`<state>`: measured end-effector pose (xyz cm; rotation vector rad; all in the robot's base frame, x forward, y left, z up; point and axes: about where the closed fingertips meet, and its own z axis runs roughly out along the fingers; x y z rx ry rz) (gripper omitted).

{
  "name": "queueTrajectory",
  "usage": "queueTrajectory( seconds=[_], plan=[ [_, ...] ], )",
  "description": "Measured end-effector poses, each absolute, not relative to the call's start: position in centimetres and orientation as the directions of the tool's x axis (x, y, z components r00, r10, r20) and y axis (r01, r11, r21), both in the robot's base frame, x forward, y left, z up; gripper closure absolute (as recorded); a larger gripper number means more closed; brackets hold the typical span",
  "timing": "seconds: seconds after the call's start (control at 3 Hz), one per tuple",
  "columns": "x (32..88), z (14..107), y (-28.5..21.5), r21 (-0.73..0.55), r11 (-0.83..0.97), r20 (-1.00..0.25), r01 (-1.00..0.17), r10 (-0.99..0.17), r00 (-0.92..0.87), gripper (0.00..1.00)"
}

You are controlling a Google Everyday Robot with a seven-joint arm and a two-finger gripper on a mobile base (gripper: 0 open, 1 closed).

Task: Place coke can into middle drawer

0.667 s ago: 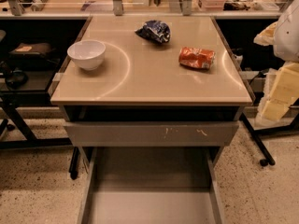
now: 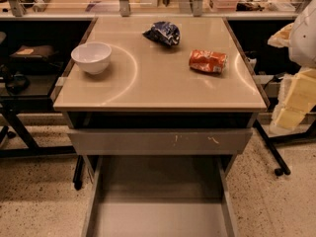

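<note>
Status: task not started as far as placement goes. The coke can (image 2: 208, 61) lies on its side on the table top (image 2: 163, 90), right of centre in the frame, apart from everything else and not yet grasped. The middle drawer (image 2: 158, 216) is pulled out at the bottom centre, its grey floor bare, so opening appears done. Directly above it, the shut drawer front with pale scratches (image 2: 158, 141) sits under the table edge. The gripper (image 2: 294, 102) shows as pale yellow blocks at the right edge, mid-height, beyond the table's right side and well apart from the can. Whether it is wide or narrow I cannot tell, but it holds nothing visible. Remaining: reach over to the can, grasp, lift, carry down to the open drawer, release. A white bowl (image 2: 92, 57) sits at the left of the table and a dark blue snack bag (image 2: 163, 33) at upper centre. Against the earlier frame, the can, bowl, bag, drawers and gripper sit in the same places, with no clear motion.
</note>
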<state>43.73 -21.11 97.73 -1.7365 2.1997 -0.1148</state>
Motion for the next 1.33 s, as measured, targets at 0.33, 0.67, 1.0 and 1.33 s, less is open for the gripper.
queueTrajectory(
  seconds=[0.33, 0.67, 1.0, 1.33],
  plan=[
    [46.2, 97.1, -20.2, -0.301, 0.21, -0.227, -0.93, -0.963, -0.144, 0.0],
    [52.2, 95.7, -19.2, -0.332, 0.148, -0.287, -0.932, -0.957, -0.05, 0.0],
    [58.1, 96.4, -18.8, -0.41, 0.094, -0.358, -0.907, -0.931, 0.065, 0.0],
    [58.9, 97.1, -18.8, -0.433, 0.084, -0.362, -0.897, -0.928, 0.087, 0.0]
  ],
)
